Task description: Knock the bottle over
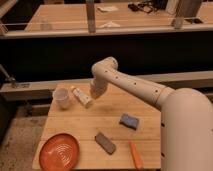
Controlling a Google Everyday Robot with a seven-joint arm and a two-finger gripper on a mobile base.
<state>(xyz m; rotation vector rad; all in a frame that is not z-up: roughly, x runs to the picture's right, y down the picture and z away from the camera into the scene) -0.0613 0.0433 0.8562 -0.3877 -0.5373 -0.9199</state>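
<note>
The bottle (81, 96) is small, slim and whitish, with a darker band near its far-left end. It lies tilted diagonally on the wooden table (90, 127), just right of the wider translucent white cup (62, 97), which stands upright. My gripper (95, 92) hangs from the white arm (135, 87) well above the table. It is right beside the bottle's right side. I cannot tell whether it touches the bottle.
An orange plate (59, 150) sits at the front left. A grey block (105, 143), a blue sponge (129, 121) and an orange stick-like object (135, 154) lie at the front right. A metal rail (30, 89) and dark counters stand behind the table.
</note>
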